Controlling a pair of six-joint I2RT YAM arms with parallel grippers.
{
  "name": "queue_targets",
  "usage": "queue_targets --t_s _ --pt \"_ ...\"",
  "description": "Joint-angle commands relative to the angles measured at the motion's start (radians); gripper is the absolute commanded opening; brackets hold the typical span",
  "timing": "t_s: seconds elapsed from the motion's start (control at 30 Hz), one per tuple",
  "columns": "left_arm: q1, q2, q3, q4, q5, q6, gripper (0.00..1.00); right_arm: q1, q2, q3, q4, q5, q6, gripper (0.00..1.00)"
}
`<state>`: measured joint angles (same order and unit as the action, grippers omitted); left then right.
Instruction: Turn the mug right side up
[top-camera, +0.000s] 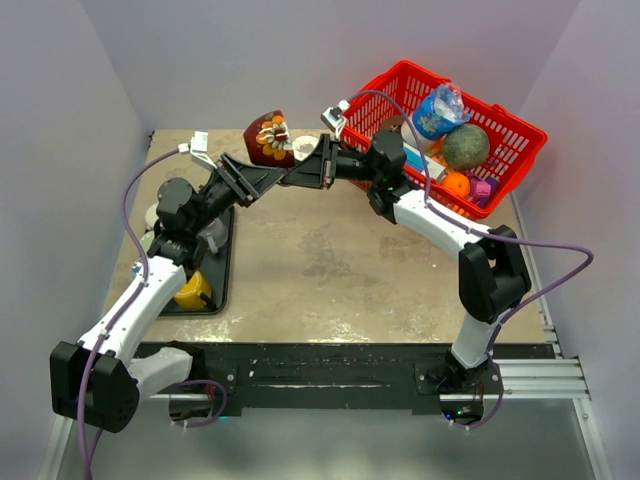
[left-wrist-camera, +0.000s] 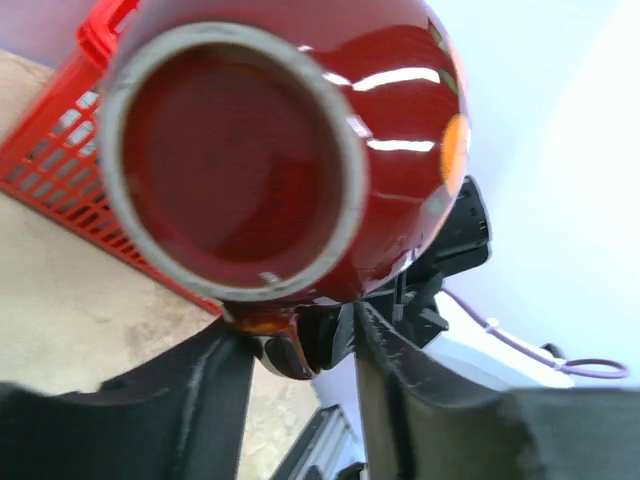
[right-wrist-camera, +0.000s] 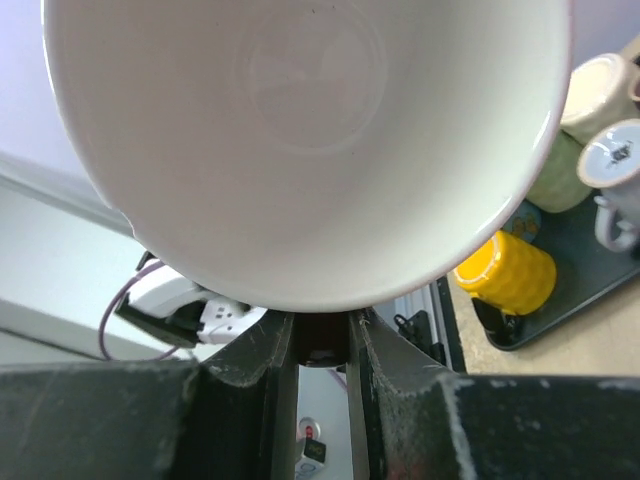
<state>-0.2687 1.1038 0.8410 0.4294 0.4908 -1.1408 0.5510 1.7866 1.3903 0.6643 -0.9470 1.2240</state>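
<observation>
The mug (top-camera: 268, 138) is dark red with a flower pattern and hangs in the air over the table's back edge, lying on its side. Its base (left-wrist-camera: 235, 160) faces the left wrist camera and its white inside (right-wrist-camera: 310, 130) faces the right wrist camera. My right gripper (top-camera: 298, 172) (right-wrist-camera: 320, 340) is shut on the mug's handle (right-wrist-camera: 322, 338) from the right. My left gripper (top-camera: 272, 172) (left-wrist-camera: 300, 350) reaches in from the left. It is open, its fingers on either side of the handle (left-wrist-camera: 275, 345) with gaps.
A red basket (top-camera: 520, 140) at the back right holds fruit and a bottle. A black tray (top-camera: 225, 270) (right-wrist-camera: 580, 290) at the left carries a yellow cup (top-camera: 192, 292) (right-wrist-camera: 505, 272) and other mugs (right-wrist-camera: 600, 110). Grey walls close the table in.
</observation>
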Motion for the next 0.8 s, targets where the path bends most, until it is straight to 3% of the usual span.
queue_targets --t_s 0.0,0.1,0.33,0.77 --pt "-0.007 -0.028 0.033 -0.05 0.003 0.11 0.65 0.013 -0.067 0.016 -0.034 0.099 -0.076 0.0" --pt "-0.007 -0.042 0.049 -0.119 -0.015 0.182 0.78 0.012 -0.085 0.012 -0.072 0.132 -0.121 0.0" --pt "-0.007 -0.032 0.101 -0.285 -0.057 0.298 0.99 0.012 -0.102 0.007 -0.158 0.192 -0.17 0.0" --pt "-0.007 -0.047 0.152 -0.682 -0.28 0.467 0.99 -0.005 -0.22 0.027 -0.659 0.601 -0.495 0.0"
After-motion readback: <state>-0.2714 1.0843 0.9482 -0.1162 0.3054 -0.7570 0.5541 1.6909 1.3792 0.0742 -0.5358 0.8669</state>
